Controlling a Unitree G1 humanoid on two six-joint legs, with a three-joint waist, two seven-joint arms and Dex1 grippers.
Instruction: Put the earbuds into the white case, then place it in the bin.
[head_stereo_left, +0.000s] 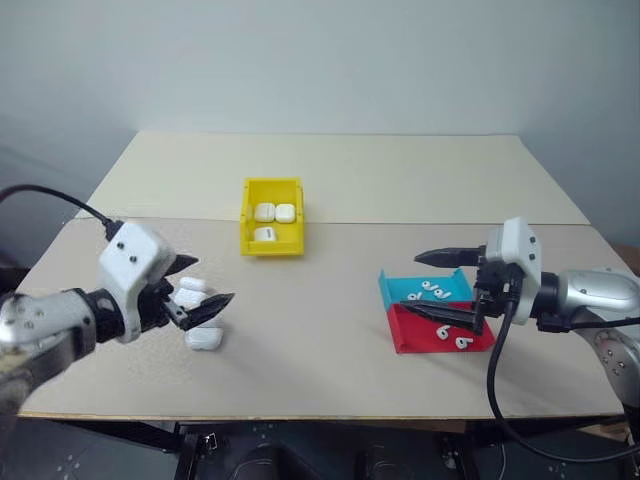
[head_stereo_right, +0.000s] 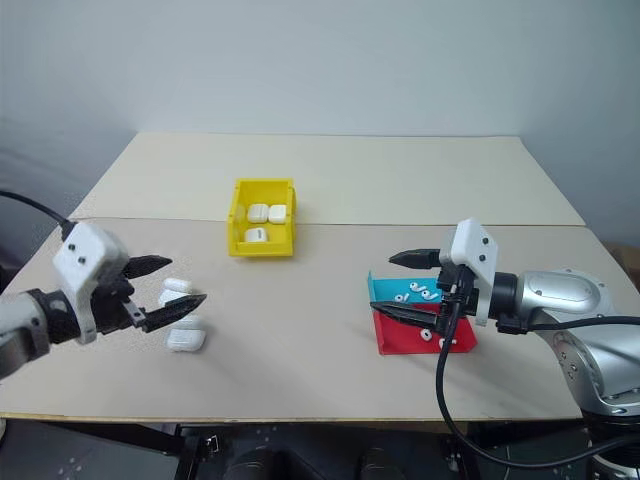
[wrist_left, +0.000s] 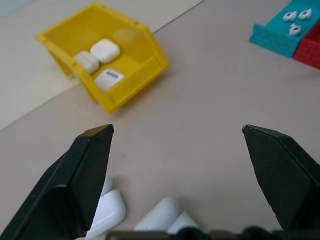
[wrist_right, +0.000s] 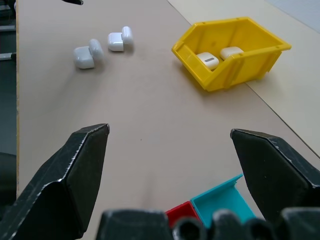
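Note:
Two white cases lie with lids flipped open at the table's left, one (head_stereo_left: 204, 339) nearer the front edge and one (head_stereo_left: 190, 292) behind it. My left gripper (head_stereo_left: 215, 279) hovers open just above them, holding nothing. The yellow bin (head_stereo_left: 270, 248) stands mid-table with three closed white cases (head_stereo_left: 274, 213) inside. Several earbuds (head_stereo_left: 430, 291) lie in a teal tray (head_stereo_left: 390, 290), and more of them (head_stereo_left: 450, 340) in a red tray (head_stereo_left: 412, 340) at the right. My right gripper (head_stereo_left: 410, 283) is open and empty over those trays. The left wrist view shows the cases (wrist_left: 160, 215) below the fingers.
The table is two boards joined along a seam under the bin. Bare tabletop stretches between the open cases and the trays. A black cable hangs off each arm. The front edge lies close to the nearer case and the red tray.

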